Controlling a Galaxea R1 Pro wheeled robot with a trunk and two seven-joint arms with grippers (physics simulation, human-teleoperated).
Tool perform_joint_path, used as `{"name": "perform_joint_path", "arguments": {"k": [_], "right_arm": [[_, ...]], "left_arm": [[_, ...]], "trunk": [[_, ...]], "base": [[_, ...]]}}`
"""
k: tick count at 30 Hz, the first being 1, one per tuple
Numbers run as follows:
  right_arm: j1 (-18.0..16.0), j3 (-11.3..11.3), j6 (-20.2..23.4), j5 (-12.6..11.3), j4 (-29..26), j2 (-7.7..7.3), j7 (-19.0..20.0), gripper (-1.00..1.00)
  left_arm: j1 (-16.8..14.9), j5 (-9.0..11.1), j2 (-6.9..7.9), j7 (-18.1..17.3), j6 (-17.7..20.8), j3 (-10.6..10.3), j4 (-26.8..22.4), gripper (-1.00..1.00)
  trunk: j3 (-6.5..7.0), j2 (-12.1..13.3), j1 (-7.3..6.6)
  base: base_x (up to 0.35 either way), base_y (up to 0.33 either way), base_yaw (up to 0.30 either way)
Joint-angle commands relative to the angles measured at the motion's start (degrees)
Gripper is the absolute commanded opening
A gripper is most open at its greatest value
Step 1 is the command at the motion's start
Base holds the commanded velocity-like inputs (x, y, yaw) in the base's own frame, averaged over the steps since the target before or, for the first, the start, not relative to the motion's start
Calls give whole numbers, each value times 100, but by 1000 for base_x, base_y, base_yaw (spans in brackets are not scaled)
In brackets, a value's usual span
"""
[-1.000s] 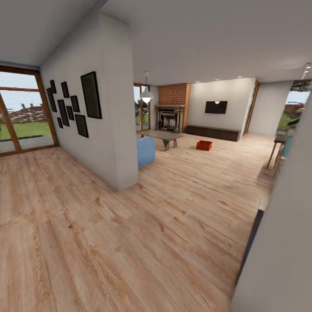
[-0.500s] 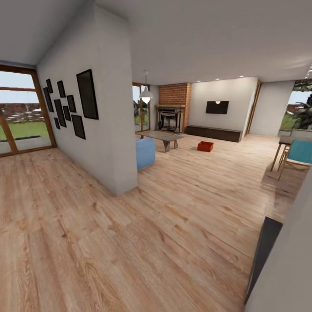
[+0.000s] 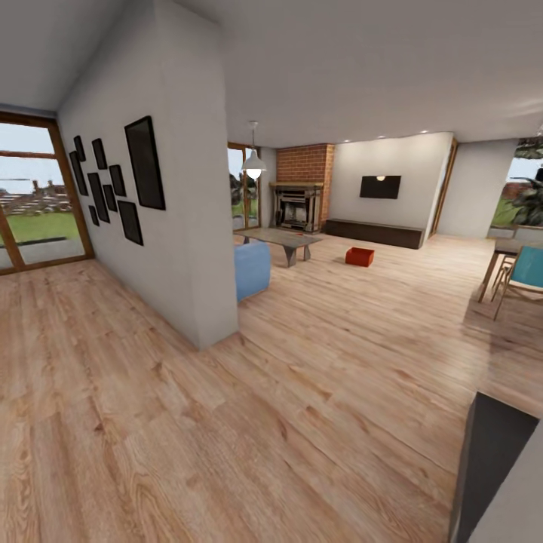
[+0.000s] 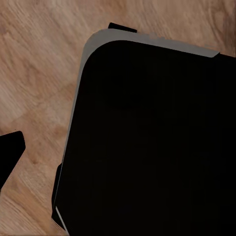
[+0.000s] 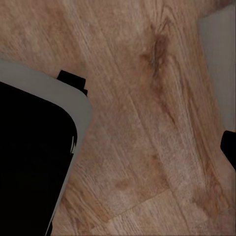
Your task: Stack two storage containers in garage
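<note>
One orange-red storage container [image 3: 360, 256] sits far ahead on the light wood plank floor [image 3: 317, 362] of the living room, in front of the low dark TV unit [image 3: 373, 231]. The second container is out of view. In the left wrist view a black fingertip [image 4: 11, 147] of my left gripper [image 4: 118, 147] juts in at the frame's edge, over wood planks and my dark base [image 4: 157, 142]. In the right wrist view a black fingertip [image 5: 229, 146] of my right gripper [image 5: 118, 147] sits at the opposite edge. Both sets of fingers stand wide apart and hold nothing.
A white partition wall [image 3: 188, 226] hung with black frames stands left of my path, with the blue sofa [image 3: 253, 269] and a coffee table [image 3: 283, 239] behind it. Brick fireplace [image 3: 302, 200] and wall TV [image 3: 379, 186] are at the back. A teal chair [image 3: 526, 271] and a dark panel [image 3: 490, 452] lie to the right.
The whole head view has shifted: the camera has moved forward and turned. The right-hand wall has slid mostly out of frame and the teal chair has come into view. The container has not moved.
</note>
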Motion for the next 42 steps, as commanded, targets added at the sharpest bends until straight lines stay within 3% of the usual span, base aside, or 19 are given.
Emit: {"name": "perform_joint_path", "arguments": {"k": [1,42], "right_arm": [[-6,49,-36,-60,17,4,-3,100],[-6,49,-36,-51,16,0,-3,100]], "left_arm": [[-1,26,0,0,-11,0,-2,100],[-1,26,0,-6,5,-8,-2,100]], "trunk": [[-5,-2,3],[-5,-2,3]], "base": [[326,0,0],[326,0,0]]}}
